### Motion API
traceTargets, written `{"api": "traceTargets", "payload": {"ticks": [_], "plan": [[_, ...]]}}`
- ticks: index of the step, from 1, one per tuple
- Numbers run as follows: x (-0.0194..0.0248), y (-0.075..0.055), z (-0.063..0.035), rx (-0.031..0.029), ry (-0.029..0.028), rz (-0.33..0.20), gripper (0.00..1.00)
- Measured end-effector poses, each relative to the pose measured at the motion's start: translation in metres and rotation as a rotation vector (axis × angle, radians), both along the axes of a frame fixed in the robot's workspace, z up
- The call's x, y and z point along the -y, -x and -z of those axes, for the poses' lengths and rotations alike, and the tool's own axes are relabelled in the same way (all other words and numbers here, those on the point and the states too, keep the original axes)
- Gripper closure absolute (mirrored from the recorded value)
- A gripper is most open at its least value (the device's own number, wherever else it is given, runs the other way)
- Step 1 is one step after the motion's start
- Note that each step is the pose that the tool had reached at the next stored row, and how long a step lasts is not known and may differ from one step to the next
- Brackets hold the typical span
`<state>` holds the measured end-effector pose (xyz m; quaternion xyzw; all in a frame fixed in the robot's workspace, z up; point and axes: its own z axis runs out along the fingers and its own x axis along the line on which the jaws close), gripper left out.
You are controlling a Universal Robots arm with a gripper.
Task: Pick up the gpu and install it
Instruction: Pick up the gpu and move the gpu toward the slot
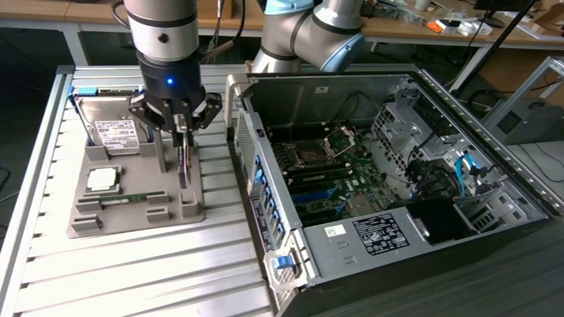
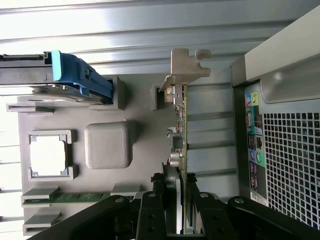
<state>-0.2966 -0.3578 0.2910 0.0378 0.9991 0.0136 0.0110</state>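
We see the hand (image 1: 182, 131) pinching the gpu (image 1: 183, 165), which stands on edge over the grey parts tray (image 1: 132, 214). We judge the grasp made and installation undone. The open computer case (image 1: 397, 165) waits at three o'clock.

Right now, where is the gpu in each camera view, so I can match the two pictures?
Exterior view: the gpu stands on edge under the gripper, over the grey tray, to the exterior view's left of the open computer case.
Wrist view: the gpu is seen edge-on, held in the gripper, its pale bracket at the far end.
Shared landmark: the green memory stick lying in the tray.
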Motion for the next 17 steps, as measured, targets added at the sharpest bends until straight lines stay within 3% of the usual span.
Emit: {"api": "traceTargets", "payload": {"ticks": [17], "plan": [[0.0000,0.000,-0.0121,0.0000,-0.0058,0.000,0.72]]}}
